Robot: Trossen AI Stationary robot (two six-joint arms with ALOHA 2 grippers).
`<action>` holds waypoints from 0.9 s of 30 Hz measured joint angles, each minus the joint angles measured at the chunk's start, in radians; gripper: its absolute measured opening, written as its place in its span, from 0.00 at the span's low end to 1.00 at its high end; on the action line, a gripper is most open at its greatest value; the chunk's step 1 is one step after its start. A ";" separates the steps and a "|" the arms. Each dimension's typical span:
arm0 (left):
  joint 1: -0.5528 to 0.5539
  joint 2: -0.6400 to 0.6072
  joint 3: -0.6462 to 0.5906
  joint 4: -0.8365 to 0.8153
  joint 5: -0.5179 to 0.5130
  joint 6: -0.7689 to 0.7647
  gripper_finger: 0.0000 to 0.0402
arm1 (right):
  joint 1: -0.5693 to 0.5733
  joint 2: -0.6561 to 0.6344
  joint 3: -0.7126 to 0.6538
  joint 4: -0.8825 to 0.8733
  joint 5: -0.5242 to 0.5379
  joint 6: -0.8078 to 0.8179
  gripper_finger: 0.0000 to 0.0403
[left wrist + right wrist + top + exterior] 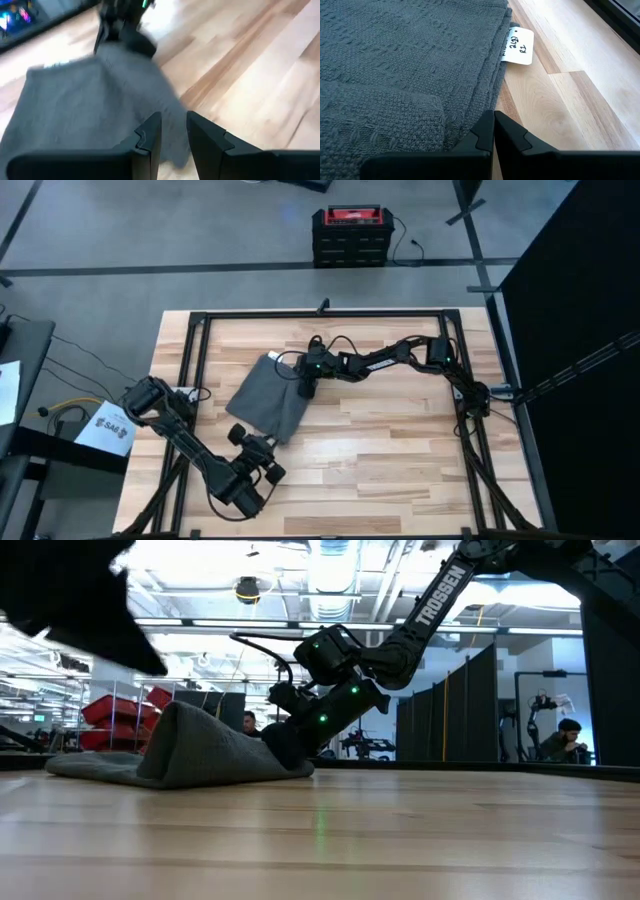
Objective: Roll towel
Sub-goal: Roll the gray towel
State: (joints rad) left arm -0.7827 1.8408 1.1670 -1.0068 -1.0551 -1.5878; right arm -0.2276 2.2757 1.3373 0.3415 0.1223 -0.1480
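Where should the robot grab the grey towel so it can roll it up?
Probably at the towel's loose corner nearest the left hand, coming in low from the table's front edge. That corner lies flat and free on the table, while the far edge by the white tag is already under the right hand, fingers shut.

Folded dark grey towel (267,401), humped, mid-table, white tag (517,46) showing

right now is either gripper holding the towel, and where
The right gripper is shut on the towel at its folded edge, near the white tag. The left gripper is open, holding nothing.
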 joint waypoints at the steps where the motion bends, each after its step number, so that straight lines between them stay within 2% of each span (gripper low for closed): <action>1: 0.007 0.000 0.001 0.035 -0.031 0.025 0.19 | 0.000 0.000 0.000 0.000 0.000 0.000 0.00; 3: 0.025 0.000 -0.010 0.156 -0.071 0.112 0.19 | 0.000 0.000 0.000 -0.001 0.000 0.001 0.00; 8: 0.083 0.014 -0.071 0.481 -0.073 0.383 0.19 | 0.000 0.000 0.000 -0.001 0.000 0.000 0.00; 11: 0.127 0.040 -0.090 0.583 0.004 0.492 0.19 | 0.000 0.000 0.001 -0.003 0.000 0.000 0.00; 15: 0.162 0.056 -0.091 0.532 0.114 0.499 0.19 | 0.000 0.000 0.001 -0.004 0.000 -0.001 0.00; 19: 0.152 0.053 -0.075 0.382 0.116 0.411 0.19 | 0.000 0.000 0.001 -0.004 0.000 -0.002 0.00; 27: 0.094 0.050 -0.064 0.116 0.129 0.128 0.19 | 0.000 0.000 0.001 -0.004 0.000 -0.002 0.00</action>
State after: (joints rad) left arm -0.6882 1.8908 1.1026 -0.8910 -0.9263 -1.4597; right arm -0.2276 2.2757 1.3380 0.3374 0.1223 -0.1498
